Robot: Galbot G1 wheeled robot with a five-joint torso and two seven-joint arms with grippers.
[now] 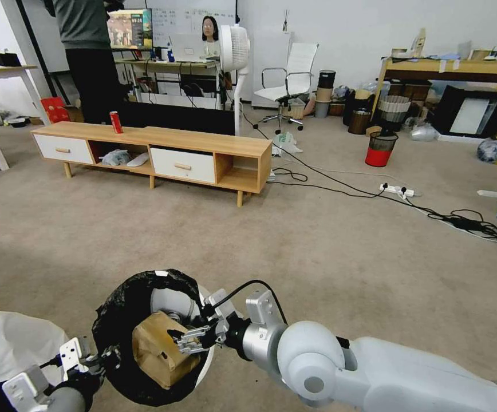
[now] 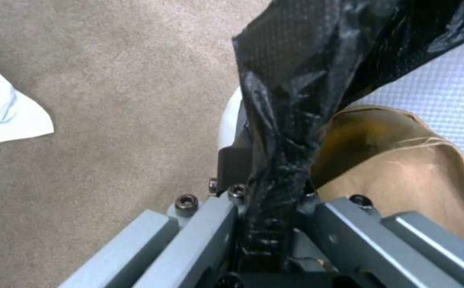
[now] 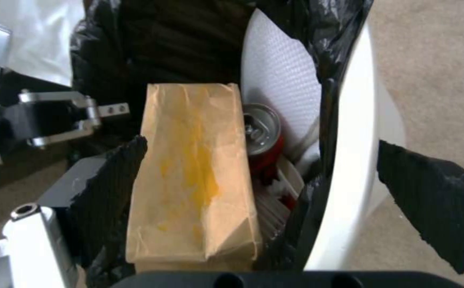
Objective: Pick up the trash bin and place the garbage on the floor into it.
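The left gripper [image 1: 101, 359] clamps the trash bin [image 1: 202, 366] rim; the right gripper [image 1: 188, 337], jaws spread, hovers over the cardboard box [image 1: 157, 349] inside.

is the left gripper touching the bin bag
Touching: the left wrist view shows the left gripper pinching the black bag at the bin's rim.

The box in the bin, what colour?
Tan box with a yellow stain, clearest in the right wrist view.
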